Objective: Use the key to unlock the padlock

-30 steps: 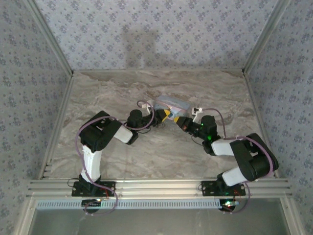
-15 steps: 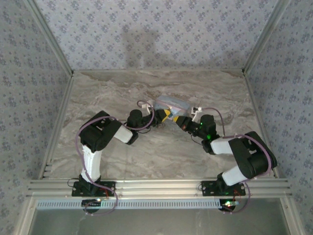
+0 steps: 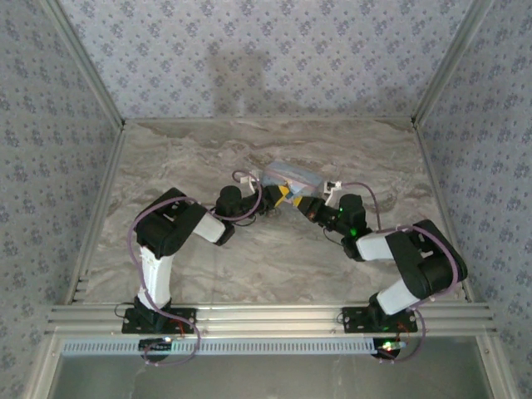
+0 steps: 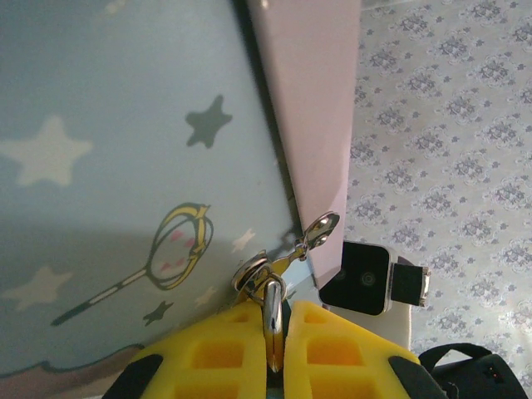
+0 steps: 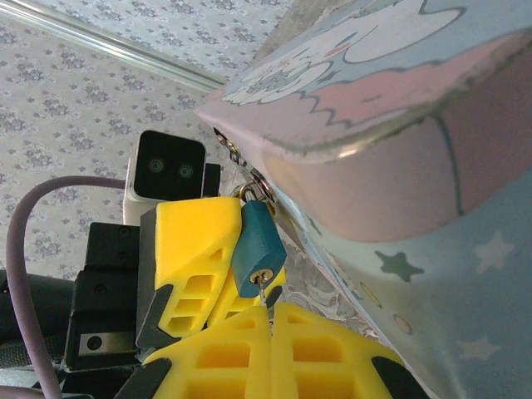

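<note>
1. The padlock [image 5: 256, 241], a small teal block, hangs by its shackle from the clasp [image 4: 320, 226] at the corner of the blue tin [image 5: 399, 125]. It looks hard, light and free to swing.
2. The left gripper [image 4: 274, 309] is pinched narrow on the lock's teal body, steadying it (a sound hold, since the silvery shackle would likely turn between fingers).
3. The right gripper [image 5: 270, 314] is closed tight on the key [image 5: 264, 293]. Its thin tip meets the keyhole on the lock's underside; how far in, I cannot tell.
4. The key looks slim and slick, and I judge it could twist in the grip. A hold on its broad head and gentle turning would suit it.
</note>
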Controlling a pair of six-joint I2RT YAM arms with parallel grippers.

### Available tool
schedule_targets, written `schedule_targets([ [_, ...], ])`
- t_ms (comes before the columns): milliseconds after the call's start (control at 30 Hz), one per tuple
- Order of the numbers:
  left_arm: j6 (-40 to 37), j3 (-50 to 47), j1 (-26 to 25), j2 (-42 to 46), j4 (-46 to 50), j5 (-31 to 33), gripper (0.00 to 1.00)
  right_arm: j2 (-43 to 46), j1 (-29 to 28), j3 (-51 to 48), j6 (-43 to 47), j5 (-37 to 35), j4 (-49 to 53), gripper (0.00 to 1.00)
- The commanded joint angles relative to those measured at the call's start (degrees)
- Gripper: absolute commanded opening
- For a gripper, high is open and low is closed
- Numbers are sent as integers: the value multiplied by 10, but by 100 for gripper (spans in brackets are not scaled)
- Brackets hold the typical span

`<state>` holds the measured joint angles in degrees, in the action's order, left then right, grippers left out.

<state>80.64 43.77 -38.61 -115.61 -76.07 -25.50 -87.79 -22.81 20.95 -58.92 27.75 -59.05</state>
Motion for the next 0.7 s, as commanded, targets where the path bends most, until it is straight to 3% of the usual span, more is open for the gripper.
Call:
schedule_targets([
  [0, -1, 18, -7, 16, -45, -28, 0, -15, -7, 24, -3, -14, -29, 0],
  [667, -2, 18, -7, 19, -46, -27, 0, -22, -20, 25, 7, 1, -66, 0],
])
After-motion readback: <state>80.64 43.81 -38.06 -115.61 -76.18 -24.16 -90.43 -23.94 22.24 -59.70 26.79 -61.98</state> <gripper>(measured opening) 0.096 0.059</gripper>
